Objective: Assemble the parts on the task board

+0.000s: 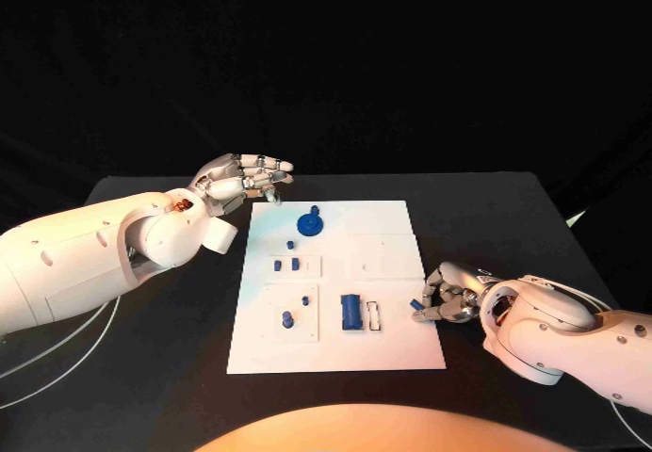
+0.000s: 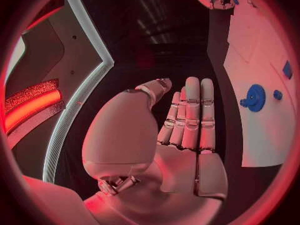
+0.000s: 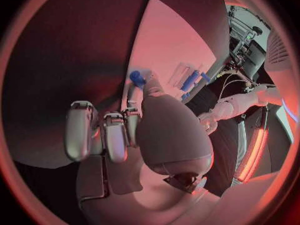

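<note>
small blue part pinched in right hand

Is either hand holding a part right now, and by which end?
The right hand pinches a small blue part in its fingertips; which end cannot be told. The left hand holds nothing.

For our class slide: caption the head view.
Right hand pinches a small blue part at the task board edge; left hand open.

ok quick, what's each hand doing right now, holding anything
Left hand: open, holding nothing, beside the task board.
Right hand: pinching a small blue part at the board's edge.
</note>
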Tool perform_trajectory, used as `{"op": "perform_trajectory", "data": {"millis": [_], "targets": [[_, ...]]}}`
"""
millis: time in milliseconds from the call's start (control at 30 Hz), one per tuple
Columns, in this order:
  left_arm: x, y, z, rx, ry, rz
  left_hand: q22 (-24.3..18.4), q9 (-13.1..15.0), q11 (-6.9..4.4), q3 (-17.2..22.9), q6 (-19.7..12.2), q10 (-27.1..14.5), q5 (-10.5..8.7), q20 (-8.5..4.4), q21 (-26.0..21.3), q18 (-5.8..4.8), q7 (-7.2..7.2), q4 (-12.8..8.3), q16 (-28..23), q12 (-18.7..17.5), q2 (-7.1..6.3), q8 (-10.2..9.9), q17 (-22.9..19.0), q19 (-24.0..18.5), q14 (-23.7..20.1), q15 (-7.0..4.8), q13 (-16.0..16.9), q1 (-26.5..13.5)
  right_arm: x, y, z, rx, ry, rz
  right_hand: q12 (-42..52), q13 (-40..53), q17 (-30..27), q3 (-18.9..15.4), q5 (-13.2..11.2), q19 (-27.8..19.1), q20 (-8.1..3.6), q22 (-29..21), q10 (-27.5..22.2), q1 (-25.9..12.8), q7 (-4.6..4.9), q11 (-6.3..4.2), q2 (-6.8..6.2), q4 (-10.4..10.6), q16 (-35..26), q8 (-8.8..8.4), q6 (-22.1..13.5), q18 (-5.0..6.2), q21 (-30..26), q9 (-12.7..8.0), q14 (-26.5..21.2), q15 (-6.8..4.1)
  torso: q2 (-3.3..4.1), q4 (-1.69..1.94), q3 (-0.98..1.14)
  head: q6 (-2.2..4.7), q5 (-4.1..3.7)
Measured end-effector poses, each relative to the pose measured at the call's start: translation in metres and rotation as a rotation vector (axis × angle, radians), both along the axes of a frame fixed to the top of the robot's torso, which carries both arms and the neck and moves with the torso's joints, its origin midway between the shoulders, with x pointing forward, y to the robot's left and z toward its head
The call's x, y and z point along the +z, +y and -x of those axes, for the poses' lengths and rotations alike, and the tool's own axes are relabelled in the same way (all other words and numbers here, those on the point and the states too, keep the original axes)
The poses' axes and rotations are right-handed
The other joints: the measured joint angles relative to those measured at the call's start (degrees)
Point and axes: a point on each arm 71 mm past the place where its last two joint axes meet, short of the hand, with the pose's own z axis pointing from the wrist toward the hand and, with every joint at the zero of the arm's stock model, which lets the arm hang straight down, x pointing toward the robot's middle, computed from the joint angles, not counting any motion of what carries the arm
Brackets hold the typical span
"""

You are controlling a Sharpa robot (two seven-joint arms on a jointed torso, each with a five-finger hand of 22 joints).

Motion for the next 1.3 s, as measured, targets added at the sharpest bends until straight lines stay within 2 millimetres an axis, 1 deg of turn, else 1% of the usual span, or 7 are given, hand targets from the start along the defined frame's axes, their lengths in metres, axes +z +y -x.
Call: {"op": "perform_trajectory", "data": {"millis": [100,300,467,700,967,1133,1300], "targets": [[0.000,0.000,0.000,0.000,0.000,0.000,0.0,0.0,0.00,0.0,0.0,0.0,0.00,0.00,0.0,0.00,0.00,0.0,0.0,0.0,0.00,0.0,0.0,0.0,0.0,0.00,0.0,0.0,0.001,0.003,0.000,0.010,-0.006,0.000,-0.3,0.0,0.0,2.9,1.8,0.0,0.00,0.0,-0.2,1.3,-0.30,-0.27,-1.31,-0.2,0.0,-2.06,0.3,0.00,0.0,-0.3,0.0,0.00,-0.01,0.00,-0.01,0.09,0.01],[0.000,0.000,0.000,0.000,0.001,0.000,0.0,0.0,0.00,0.0,0.0,0.0,0.00,0.00,0.0,0.00,0.00,0.0,0.0,0.0,0.00,0.0,0.0,0.0,0.0,0.00,0.0,0.0,0.004,0.009,0.003,0.027,-0.010,-0.012,-0.8,-0.7,0.0,10.6,7.5,-0.2,-0.21,0.0,0.1,3.0,-0.24,-0.71,-2.97,0.9,0.0,-2.44,0.8,0.00,0.0,-6.9,0.3,-0.25,-0.02,-0.01,-0.01,0.26,0.05],[0.000,0.000,0.000,0.000,0.001,0.000,0.0,0.0,0.00,0.0,0.0,0.0,0.00,0.00,-0.2,0.00,0.00,0.0,0.0,0.0,0.00,0.0,0.0,0.0,0.0,0.00,0.0,0.0,0.007,0.010,0.007,0.025,-0.010,-0.028,-0.5,-2.0,0.0,18.2,12.9,-0.2,-0.21,0.0,0.1,3.1,-0.19,-0.72,-3.90,6.4,0.0,-1.10,0.4,0.00,0.9,-15.3,0.3,-0.34,-0.02,-0.04,0.02,0.36,0.16],[0.000,0.000,0.000,-0.001,0.002,0.000,-0.1,0.0,0.00,0.2,0.0,0.0,0.00,0.00,-0.2,0.00,0.00,0.2,0.0,0.0,0.37,0.0,0.0,0.0,0.0,0.00,-0.1,0.4,0.019,0.020,0.008,0.028,-0.005,-0.077,-0.5,-1.8,0.0,28.2,12.8,-0.2,-0.21,0.0,0.2,-4.5,0.05,-1.02,-6.28,3.2,0.0,0.60,-0.7,0.00,0.9,-14.1,0.3,-0.37,-0.02,-0.06,0.05,0.54,0.23],[0.000,-0.001,0.000,-0.004,0.003,0.000,-0.1,0.0,0.00,0.2,0.0,0.0,0.00,0.00,-0.2,0.00,0.00,0.2,0.0,0.0,0.66,0.0,-0.1,0.0,0.0,0.00,-0.1,0.7,0.025,0.031,0.009,0.013,0.038,-0.145,-0.5,-1.8,0.0,31.4,12.5,-0.2,-0.21,0.0,0.4,-8.7,0.19,-0.81,-6.33,1.0,0.0,0.62,-1.3,0.00,0.9,-13.0,0.3,-0.37,-0.01,-0.05,0.01,0.50,0.30],[0.000,-0.001,0.000,-0.004,0.004,0.000,-0.1,0.0,0.00,0.2,0.0,0.0,0.00,0.00,-0.2,0.01,0.00,0.2,0.0,0.0,0.66,0.0,-0.1,0.0,0.0,0.00,-0.1,0.7,0.023,0.041,0.010,0.009,0.071,-0.182,-0.5,-1.8,0.0,38.1,10.1,-0.2,-0.21,0.0,0.4,-12.3,0.37,-0.81,-7.08,-5.4,0.0,0.62,-1.5,0.00,0.9,-12.4,0.3,-0.37,-0.01,-0.04,0.00,0.30,0.31],[0.000,-0.002,0.000,-0.007,0.005,0.000,-0.1,0.0,0.00,0.2,0.0,0.0,0.00,0.00,-0.2,0.00,0.00,0.2,0.0,0.0,0.66,0.0,0.0,0.0,0.0,0.00,0.0,0.7,0.020,0.051,0.009,0.010,0.096,-0.203,-0.5,-1.8,0.0,38.8,9.7,-0.2,-0.21,0.0,0.4,-15.1,0.41,-0.80,-7.50,-6.1,0.0,0.46,-1.5,0.00,0.9,-12.5,0.3,-0.36,0.01,-0.01,-0.02,0.11,0.32]]}}
